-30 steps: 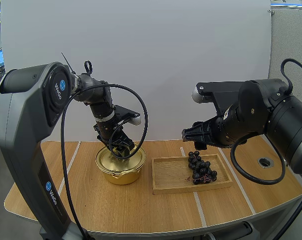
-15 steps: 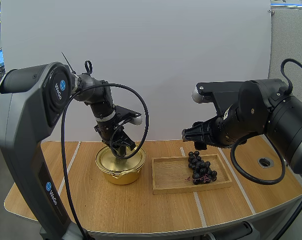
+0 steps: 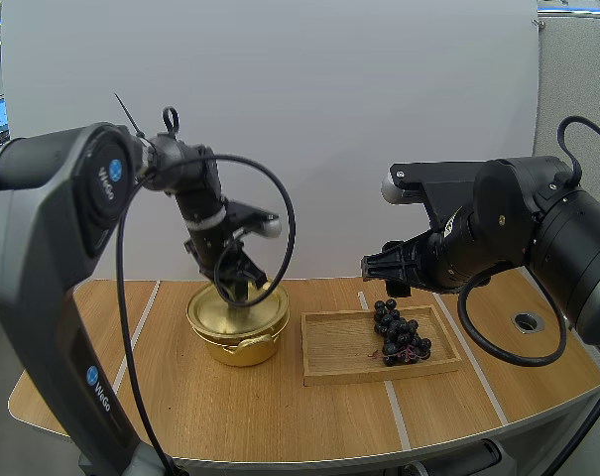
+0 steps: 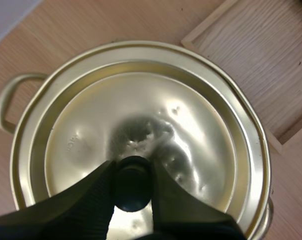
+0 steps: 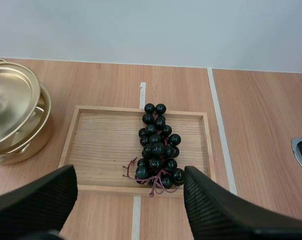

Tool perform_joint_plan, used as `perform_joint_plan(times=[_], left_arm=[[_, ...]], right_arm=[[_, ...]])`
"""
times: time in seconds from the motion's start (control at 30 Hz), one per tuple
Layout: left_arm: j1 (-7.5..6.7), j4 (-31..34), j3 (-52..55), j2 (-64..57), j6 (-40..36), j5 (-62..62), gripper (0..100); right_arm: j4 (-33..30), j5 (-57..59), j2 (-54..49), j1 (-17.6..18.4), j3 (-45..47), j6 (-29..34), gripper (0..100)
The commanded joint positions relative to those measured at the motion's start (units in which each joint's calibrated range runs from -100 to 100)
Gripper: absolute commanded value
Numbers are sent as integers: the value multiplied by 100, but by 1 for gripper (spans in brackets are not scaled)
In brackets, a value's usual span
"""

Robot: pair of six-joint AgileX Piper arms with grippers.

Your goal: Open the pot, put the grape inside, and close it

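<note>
Lifted slightly since the previous half-second, the left gripper (image 4: 133,171) has drawn the pot's lid (image 5: 10,97) up with it, while the right arm has held its place. Both arms work over a pale wooden table (image 3: 280,416) with a rounded near edge and thin white lines running front to back across its grain. Just right of the table's centre lies a shallow rectangular wooden tray (image 3: 337,349) with a low raised rim. Its left edge sits just beside a round, brass-coloured metal pot (image 3: 238,349) with loop handles, which stands left of centre, toward the table's far edge. The lid, a polished dished disc of the same golden metal, is tilted, and its side toward the tray rides clear of the pot's rim. The left gripper's two black fingers pinch the small, round black knob (image 4: 133,187) at the lid's centre. The right gripper (image 3: 371,266) hangs above the tray with its fingers spread wide, ribbed inner faces turned toward each other, touching nothing. A bunch of grapes (image 5: 158,145), glossy dark round berries on reddish stems, rests in the right half of the tray, with the stems trailing toward the tray's near edge.
</note>
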Motion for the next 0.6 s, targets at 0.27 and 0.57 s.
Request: perform_joint_plan(times=[0.27,0.57], left_arm=[[-14,394,-1703,-1543,-304,415,0],[-14,980,-3746,-2058,-750,19,0]], right_arm=[[-21,-57,-20,-16,-44,-12,100],[-8,-57,-20,-16,-44,-12,100]])
